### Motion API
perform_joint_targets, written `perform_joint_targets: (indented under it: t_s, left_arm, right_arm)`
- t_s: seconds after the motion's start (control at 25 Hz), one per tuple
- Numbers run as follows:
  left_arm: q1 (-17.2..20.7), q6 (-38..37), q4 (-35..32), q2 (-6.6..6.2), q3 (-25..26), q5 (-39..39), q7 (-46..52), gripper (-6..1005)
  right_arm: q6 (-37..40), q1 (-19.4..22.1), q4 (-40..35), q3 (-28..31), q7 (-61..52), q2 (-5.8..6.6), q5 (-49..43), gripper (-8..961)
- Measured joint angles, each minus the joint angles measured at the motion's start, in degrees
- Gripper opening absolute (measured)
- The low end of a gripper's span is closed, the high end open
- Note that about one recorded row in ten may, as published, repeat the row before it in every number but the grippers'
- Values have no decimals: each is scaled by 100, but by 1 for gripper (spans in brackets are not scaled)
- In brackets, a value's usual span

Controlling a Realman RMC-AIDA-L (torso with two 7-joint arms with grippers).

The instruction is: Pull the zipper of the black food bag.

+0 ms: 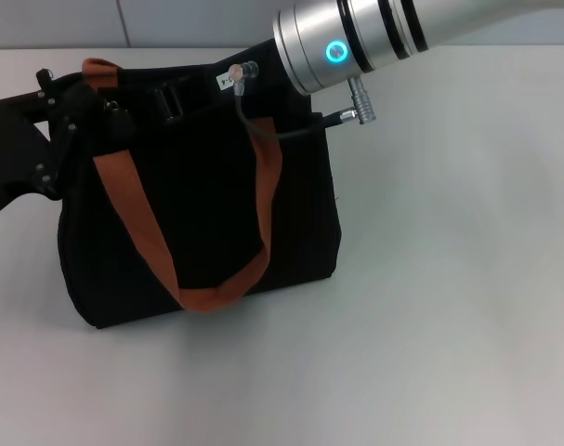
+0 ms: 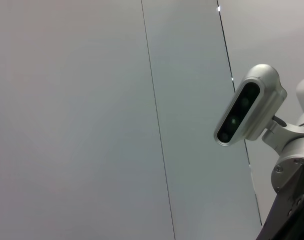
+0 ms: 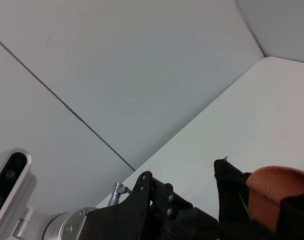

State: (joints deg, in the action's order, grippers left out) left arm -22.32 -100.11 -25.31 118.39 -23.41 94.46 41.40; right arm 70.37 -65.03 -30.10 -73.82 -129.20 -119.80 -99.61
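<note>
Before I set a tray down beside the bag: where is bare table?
Bare table lies right of the black food bag and in front of it. Crowded: the bag's top edge, with the left gripper at its left end and the right arm over its right.

black food bag (image 1: 207,223) | upright on table | orange handles | zipper hidden

A plain white table (image 1: 449,307) meets a pale grey panelled wall (image 2: 91,100) with thin vertical seams.
</note>
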Motion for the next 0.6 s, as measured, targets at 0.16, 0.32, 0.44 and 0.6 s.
perform_joint_targets:
  t_s: [0.16,0.32,0.44,0.6]
  left_arm:
    - [0,-1,0,0,-10,0,0,38]
    - [0,-1,6,0,2,-1,0,39]
    - [0,-1,9,0,3,-1,0,39]
    - [-7,-1,9,2,5,-3,0,40]
  right_arm:
    - [-9,-7,-4,-1,3,0,6,106]
    - [-26,-35,-4,-1,4,0,7,107]
    - [-31,-55,-4,-1,27,0,7,103]
    - [-55,-83,-4,-1,78,0,8,99]
